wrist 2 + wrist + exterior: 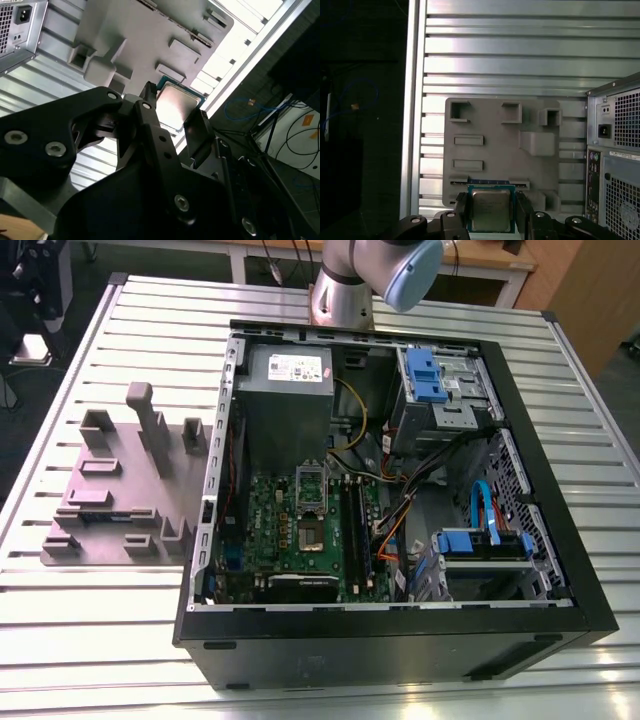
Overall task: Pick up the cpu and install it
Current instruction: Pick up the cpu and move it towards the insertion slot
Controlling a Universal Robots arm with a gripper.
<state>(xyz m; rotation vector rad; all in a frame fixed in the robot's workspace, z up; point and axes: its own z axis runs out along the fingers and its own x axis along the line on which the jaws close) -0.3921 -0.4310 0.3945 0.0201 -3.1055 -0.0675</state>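
Gripper (492,212) clenched on cpu (491,205) by opposite edges, over grey fixture (495,145) on table (520,60), beside computer case (615,150); we judge chip light, stiff, slick on top, delicate underneath, so we hold edges only

A ribbed silver metal tabletop (90,630) carries a black computer case (400,655) that lies open on its upper side. Inside it, a grey power supply box with a white label (285,390) sits next to a green circuit board (265,515). Two blue plastic drive brackets (424,370) stand towards the exterior view's right, with orange and yellow cables (392,530) between. Just beside the case, on the exterior view's left, lies a grey moulded holder plate with posts and slots (110,495).
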